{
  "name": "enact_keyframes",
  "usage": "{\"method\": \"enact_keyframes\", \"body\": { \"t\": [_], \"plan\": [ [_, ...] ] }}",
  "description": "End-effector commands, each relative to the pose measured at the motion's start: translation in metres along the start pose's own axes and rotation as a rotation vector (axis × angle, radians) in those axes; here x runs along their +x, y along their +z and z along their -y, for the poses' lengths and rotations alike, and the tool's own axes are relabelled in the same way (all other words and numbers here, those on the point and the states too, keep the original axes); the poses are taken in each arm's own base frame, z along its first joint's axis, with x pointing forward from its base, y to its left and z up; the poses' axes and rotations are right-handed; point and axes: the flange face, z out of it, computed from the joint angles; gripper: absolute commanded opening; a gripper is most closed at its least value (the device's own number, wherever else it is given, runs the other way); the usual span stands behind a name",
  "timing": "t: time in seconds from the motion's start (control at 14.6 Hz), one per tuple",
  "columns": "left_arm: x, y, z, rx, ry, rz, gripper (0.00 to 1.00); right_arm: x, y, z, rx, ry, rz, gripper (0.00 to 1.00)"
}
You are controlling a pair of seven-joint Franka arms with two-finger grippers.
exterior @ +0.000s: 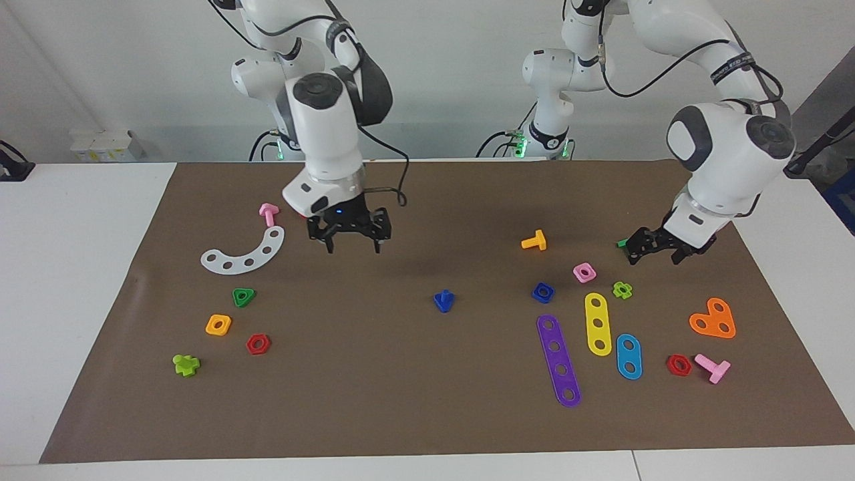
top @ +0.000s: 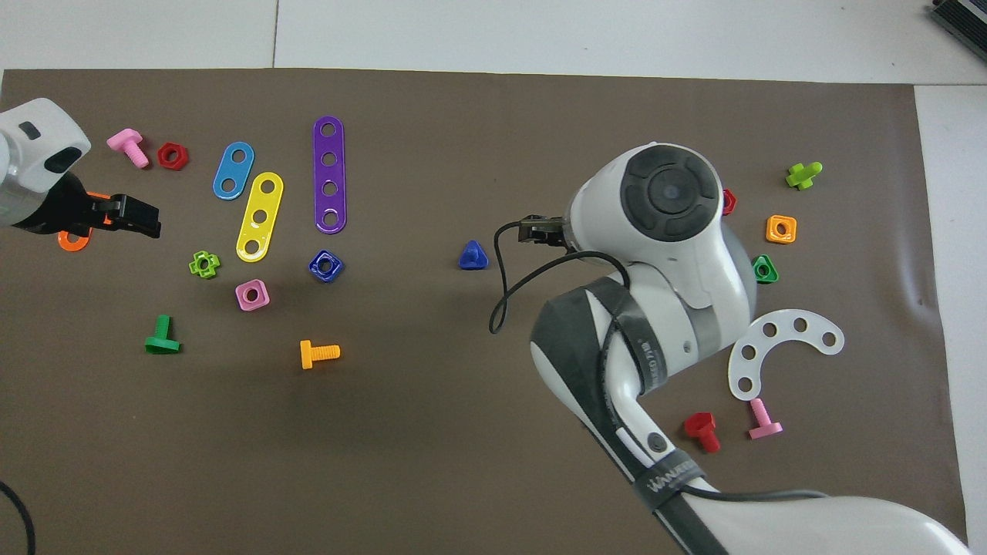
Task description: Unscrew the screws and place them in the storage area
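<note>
The blue screw (exterior: 443, 300) rests on its triangular head, stem up, alone on the mat at the middle; in the overhead view (top: 473, 255) it lies just beside my right wrist. My right gripper (exterior: 353, 244) hangs open and empty above the mat, between the blue screw and the white curved strip (exterior: 244, 252); the overhead view shows its fingers sticking out from under the wrist. The storage area (top: 864, 293) is the mat around that strip (top: 779, 347). My left gripper (exterior: 656, 254) is open and empty, raised above the mat at the left arm's end, by a green screw (top: 162, 337).
Around the strip lie a pink screw (exterior: 268, 214), green triangular nut (exterior: 244, 296), orange nut (exterior: 218, 325), red nut (exterior: 258, 344), lime screw (exterior: 186, 364) and red screw (top: 702, 430). Purple (exterior: 559, 361), yellow (exterior: 598, 323), blue (exterior: 628, 356) strips and an orange heart plate (exterior: 713, 319) lie toward the left arm's end.
</note>
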Motion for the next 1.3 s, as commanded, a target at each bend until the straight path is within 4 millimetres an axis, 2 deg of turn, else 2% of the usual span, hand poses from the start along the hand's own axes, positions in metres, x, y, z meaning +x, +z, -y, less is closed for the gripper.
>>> {"method": "enact_keyframes", "body": {
  "t": [0.0, 0.14, 0.27, 0.41, 0.61, 0.75, 0.82, 0.89, 1.02, 1.16, 1.23],
  "plan": [
    [-0.010, -0.047, -0.003, 0.049, 0.023, 0.046, 1.00, 0.006, 0.032, 0.036, 0.008, -0.001, -0.019, 1.00],
    [-0.020, -0.070, -0.012, 0.044, 0.037, 0.033, 1.00, -0.003, 0.065, 0.079, -0.002, -0.020, -0.019, 0.99],
    [-0.024, -0.078, -0.020, 0.041, 0.050, 0.021, 1.00, 0.000, 0.082, 0.092, 0.021, -0.025, -0.051, 0.93],
    [-0.023, -0.082, -0.034, 0.040, 0.071, 0.009, 1.00, -0.002, 0.087, 0.097, 0.040, -0.034, -0.073, 0.84],
    [-0.022, -0.087, -0.043, 0.035, 0.080, -0.001, 1.00, -0.008, 0.105, 0.099, 0.028, -0.058, -0.053, 0.60],
    [-0.019, -0.106, -0.044, 0.035, 0.077, -0.027, 1.00, -0.013, 0.109, 0.101, 0.028, -0.059, -0.040, 0.60],
    [-0.021, -0.109, -0.051, 0.031, 0.083, -0.007, 1.00, -0.015, 0.112, 0.100, 0.023, -0.062, -0.034, 0.60],
    [-0.025, -0.113, -0.048, 0.026, 0.077, 0.007, 1.00, -0.018, 0.113, 0.103, 0.027, -0.069, -0.029, 0.60],
    [-0.037, -0.132, -0.049, 0.016, 0.079, -0.021, 1.00, -0.020, 0.114, 0.105, 0.039, -0.076, -0.037, 0.59],
    [-0.048, -0.144, -0.056, 0.006, 0.064, -0.037, 1.00, -0.027, 0.124, 0.100, 0.034, -0.093, -0.030, 0.56],
    [-0.055, -0.146, -0.066, 0.002, 0.072, -0.029, 1.00, -0.028, 0.125, 0.100, 0.033, -0.105, -0.028, 0.54]
  ]
}}
